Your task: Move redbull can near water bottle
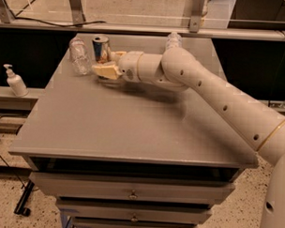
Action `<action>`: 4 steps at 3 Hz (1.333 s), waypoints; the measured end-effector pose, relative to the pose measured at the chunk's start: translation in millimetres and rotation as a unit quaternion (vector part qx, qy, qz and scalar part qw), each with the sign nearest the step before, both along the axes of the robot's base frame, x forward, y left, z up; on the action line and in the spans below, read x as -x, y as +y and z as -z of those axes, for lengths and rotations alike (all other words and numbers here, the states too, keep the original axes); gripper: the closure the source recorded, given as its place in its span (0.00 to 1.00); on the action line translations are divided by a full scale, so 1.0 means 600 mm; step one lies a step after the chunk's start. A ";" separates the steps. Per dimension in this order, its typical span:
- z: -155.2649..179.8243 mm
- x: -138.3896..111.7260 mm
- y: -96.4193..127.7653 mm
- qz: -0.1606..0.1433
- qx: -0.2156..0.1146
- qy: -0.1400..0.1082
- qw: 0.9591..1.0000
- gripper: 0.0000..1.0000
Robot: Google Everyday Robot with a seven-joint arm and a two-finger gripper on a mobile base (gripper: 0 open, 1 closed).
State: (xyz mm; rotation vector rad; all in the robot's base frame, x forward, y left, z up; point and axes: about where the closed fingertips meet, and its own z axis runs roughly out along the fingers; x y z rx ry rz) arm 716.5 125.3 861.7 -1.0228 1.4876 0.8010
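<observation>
The redbull can, silver and blue, stands upright at the table's far left. The clear ribbed water bottle stands just left of it, a small gap apart. My gripper reaches in from the right and sits right at the can's lower right side, hiding its base. It is opening and does not hold the can.
A second, whiter bottle stands at the far edge behind my arm. A white pump dispenser sits on a lower ledge to the left. The grey table has drawers below its front edge.
</observation>
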 end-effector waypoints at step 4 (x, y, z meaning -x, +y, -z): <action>0.022 0.088 -0.259 0.129 0.055 0.022 0.990 0.00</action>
